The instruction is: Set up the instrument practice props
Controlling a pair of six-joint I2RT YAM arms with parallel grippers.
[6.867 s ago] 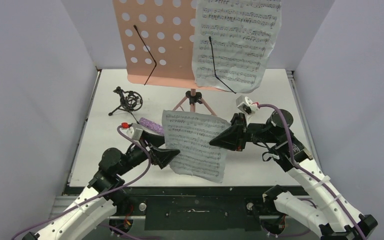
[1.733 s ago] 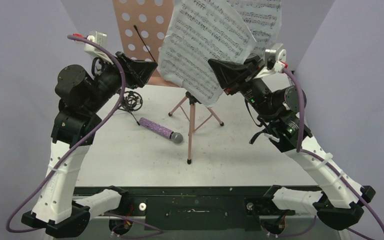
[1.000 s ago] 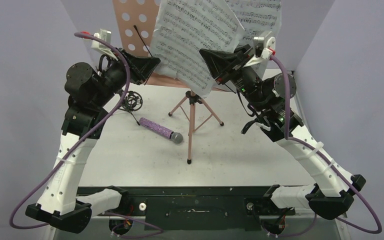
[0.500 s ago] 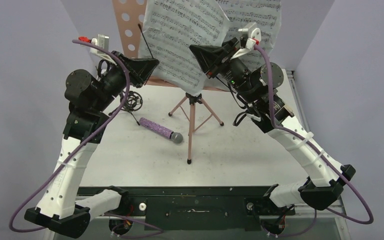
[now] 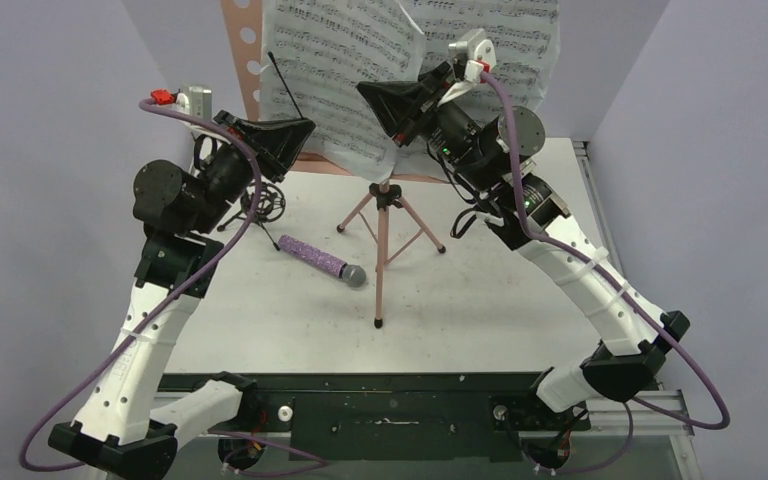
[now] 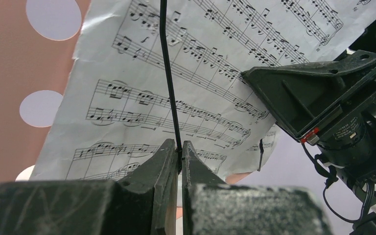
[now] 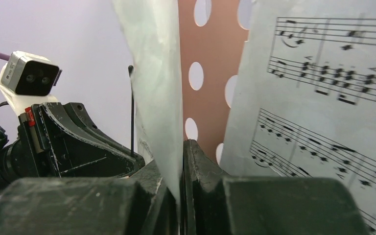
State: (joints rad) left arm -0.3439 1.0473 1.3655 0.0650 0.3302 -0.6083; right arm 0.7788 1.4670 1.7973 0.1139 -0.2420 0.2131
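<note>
Crowding the pink stand (image 5: 382,255), left claw (image 6: 179,146) pinched on its wire (image 6: 169,73), right claw (image 7: 182,147) clamped on a page (image 7: 156,73); microphone (image 5: 320,261) below.

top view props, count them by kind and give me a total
pink music stand: 1, its wire page clip pinched in the left gripper
sheet-music pages: 2, one pinched in the right gripper, one on the stand's desk
purple microphone: 1
black mic holder: 1
total: 5
</note>
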